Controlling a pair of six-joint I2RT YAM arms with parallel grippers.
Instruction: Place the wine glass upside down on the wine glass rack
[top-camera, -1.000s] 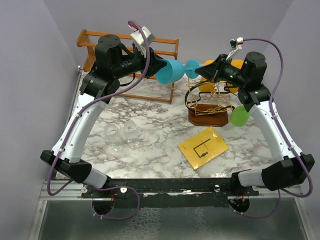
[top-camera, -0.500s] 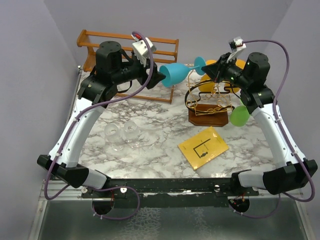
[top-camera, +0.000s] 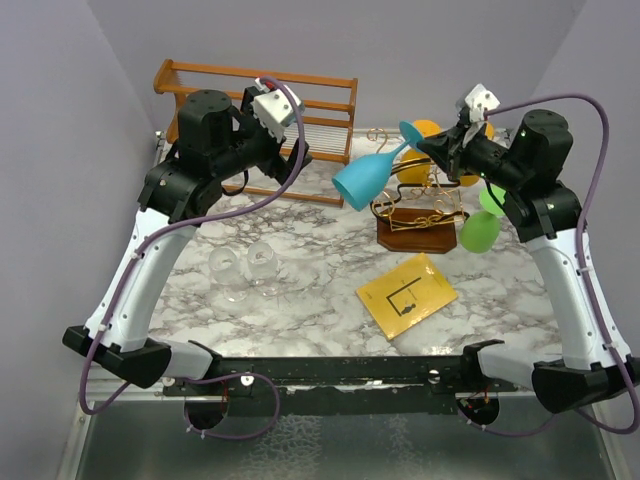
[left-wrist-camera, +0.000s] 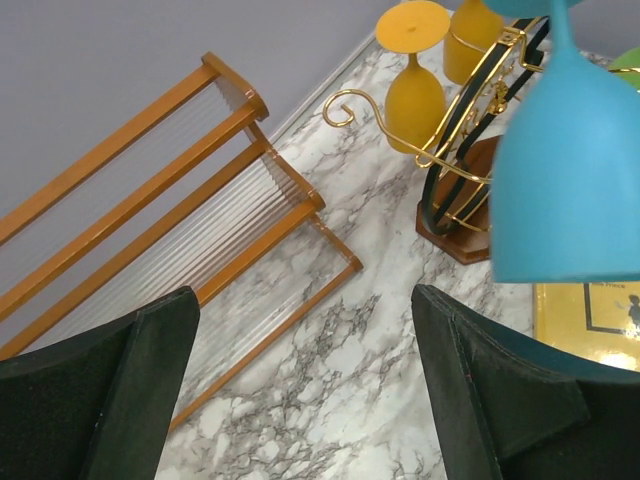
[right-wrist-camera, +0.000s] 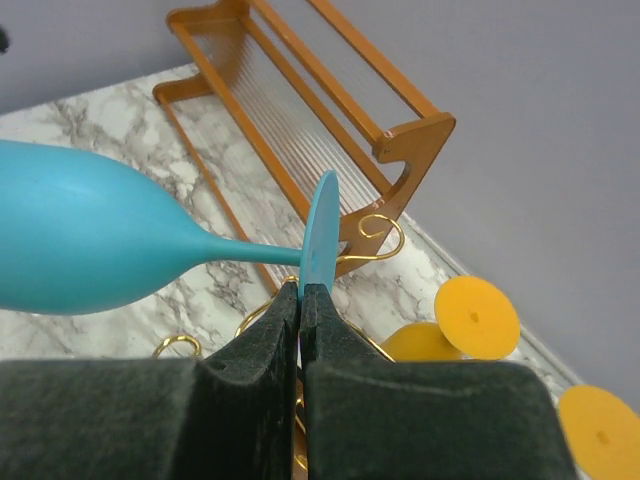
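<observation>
Our right tool (right-wrist-camera: 302, 300) is clamped on the foot of the wine glass (right-wrist-camera: 90, 245), hiding the foot's lower edge; the bowl is cut off at frame left. The stem slants from upper right, mouth toward lower left, over the left of the wine glass rack (top-camera: 415, 235). Our left tool (left-wrist-camera: 305, 330) gapes empty.

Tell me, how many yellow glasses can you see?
2. Both hang upside down, side by side, on the far side of the gold wine glass rack: one yellow glass and a second yellow glass just beyond it. More could be hidden behind the arms.
</observation>
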